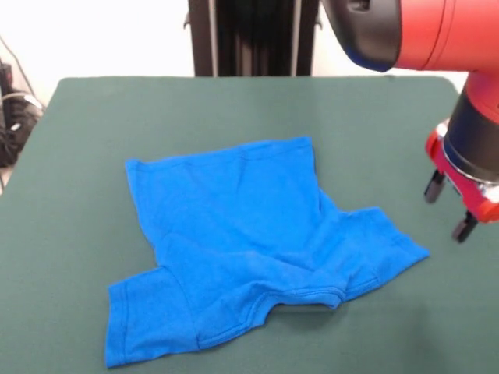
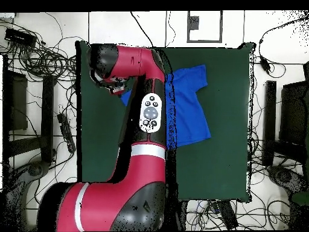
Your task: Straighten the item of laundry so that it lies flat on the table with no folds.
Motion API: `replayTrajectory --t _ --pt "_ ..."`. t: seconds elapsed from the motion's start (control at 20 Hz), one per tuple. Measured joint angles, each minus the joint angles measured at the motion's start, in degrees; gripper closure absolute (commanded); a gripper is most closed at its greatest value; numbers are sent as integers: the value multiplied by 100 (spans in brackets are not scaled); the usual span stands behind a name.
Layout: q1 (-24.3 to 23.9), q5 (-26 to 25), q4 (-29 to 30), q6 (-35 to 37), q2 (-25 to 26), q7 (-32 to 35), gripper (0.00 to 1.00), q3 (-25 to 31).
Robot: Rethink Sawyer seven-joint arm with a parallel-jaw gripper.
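The item of laundry (image 1: 242,234), a royal-blue T-shirt, lies spread on the green table (image 1: 93,117), collar toward the near edge. One sleeve points near left and the other right, with creases around the collar and the right sleeve. My gripper (image 1: 449,207) hangs just right of the right sleeve, apart from the cloth, open with nothing between its black fingertips (image 1: 434,187). From overhead, the arm (image 2: 148,103) covers the shirt's left part; the rest of the shirt (image 2: 188,103) shows to its right. The gripper itself is partly visible left of the forearm there.
The table (image 2: 223,163) is far wider than the shirt on every side. Cables and stands (image 2: 36,54) lie on the floor around the table edges. A black pillar (image 1: 253,35) rises behind the far edge.
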Motion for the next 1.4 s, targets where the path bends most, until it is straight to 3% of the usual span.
replayTrajectory --t 0.4,0.9,1.15,1.4 --pt "-12 -279 -321 48 193 0 0 0" --pt "-7 -566 -294 -56 446 0 0 1" --pt "-8 -717 -104 -349 419 0 0 3" --pt "-25 -743 -6 -1279 535 0 0 72"
